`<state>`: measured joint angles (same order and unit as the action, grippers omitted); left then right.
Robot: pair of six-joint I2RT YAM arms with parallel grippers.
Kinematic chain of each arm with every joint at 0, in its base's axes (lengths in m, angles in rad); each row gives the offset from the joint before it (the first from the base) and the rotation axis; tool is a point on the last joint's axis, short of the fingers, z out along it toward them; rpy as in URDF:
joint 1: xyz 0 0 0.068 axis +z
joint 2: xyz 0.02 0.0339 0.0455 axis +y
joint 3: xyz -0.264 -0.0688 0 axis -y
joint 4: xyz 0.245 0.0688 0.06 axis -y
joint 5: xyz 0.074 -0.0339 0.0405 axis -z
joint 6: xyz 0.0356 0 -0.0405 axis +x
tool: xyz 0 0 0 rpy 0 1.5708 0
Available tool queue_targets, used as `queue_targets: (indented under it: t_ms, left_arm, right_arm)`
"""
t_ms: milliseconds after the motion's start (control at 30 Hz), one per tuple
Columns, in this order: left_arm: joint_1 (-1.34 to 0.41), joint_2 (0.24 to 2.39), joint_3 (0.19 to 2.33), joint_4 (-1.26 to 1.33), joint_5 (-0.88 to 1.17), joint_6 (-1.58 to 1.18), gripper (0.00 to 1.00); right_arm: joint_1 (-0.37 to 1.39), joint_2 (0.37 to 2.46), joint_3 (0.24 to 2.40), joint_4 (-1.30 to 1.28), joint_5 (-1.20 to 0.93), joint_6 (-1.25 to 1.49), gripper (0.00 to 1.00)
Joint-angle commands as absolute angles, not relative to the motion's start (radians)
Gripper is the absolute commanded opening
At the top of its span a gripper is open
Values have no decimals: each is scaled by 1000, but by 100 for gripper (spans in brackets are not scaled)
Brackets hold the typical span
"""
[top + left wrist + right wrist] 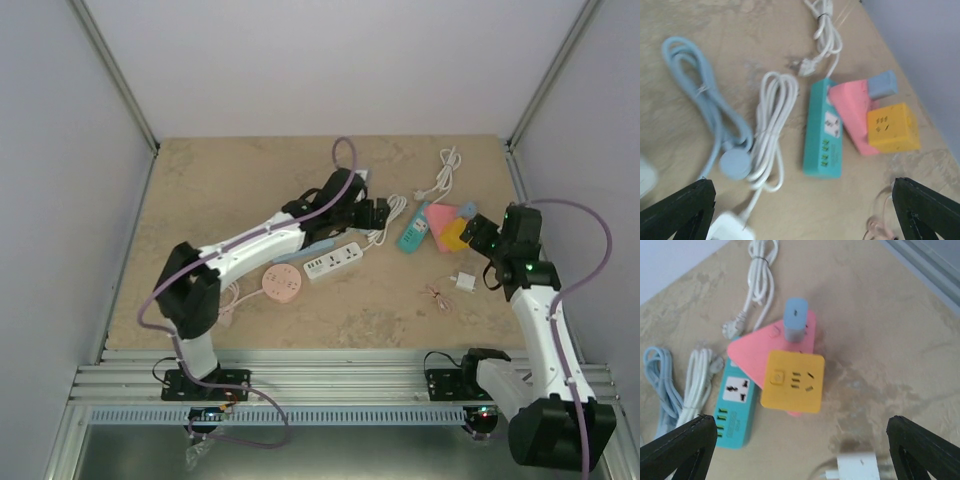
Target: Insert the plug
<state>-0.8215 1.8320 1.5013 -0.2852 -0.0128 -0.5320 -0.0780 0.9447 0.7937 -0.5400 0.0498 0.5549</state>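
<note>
The small white plastic plug (856,466) is lying loose by my right gripper (801,427), its jaws and those of my left gripper (804,184) spread empty, so I am risking pinching it crooked.

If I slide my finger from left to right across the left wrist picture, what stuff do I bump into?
light blue coiled cable → white coiled cable → teal power strip → pink power strip → yellow socket cube
</note>
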Motion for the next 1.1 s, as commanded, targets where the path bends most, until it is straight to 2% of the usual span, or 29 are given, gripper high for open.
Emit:
queue_targets:
  t_ms: [0, 300, 767, 900, 1067]
  left_arm:
    - [-803, 1666, 1316, -264, -104, -562, 99]
    - [-770, 1348, 1005, -254, -192, -612, 99]
    - [-727, 1130, 755, -247, -194, -682, 99]
    - [-727, 1087, 717, -246, -196, -680, 99]
    - [-727, 1050, 696, -241, -199, -658, 99]
  right_arm:
    - [-81, 890, 718, -604, 85, 586, 92]
    - [-81, 882, 601, -615, 70, 666, 91]
    - [-68, 1048, 538, -545, 2, 723, 91]
    - [-35, 1087, 530, -515, -36, 720, 85]
    - [-20, 1124, 540, -524, 49, 735, 76]
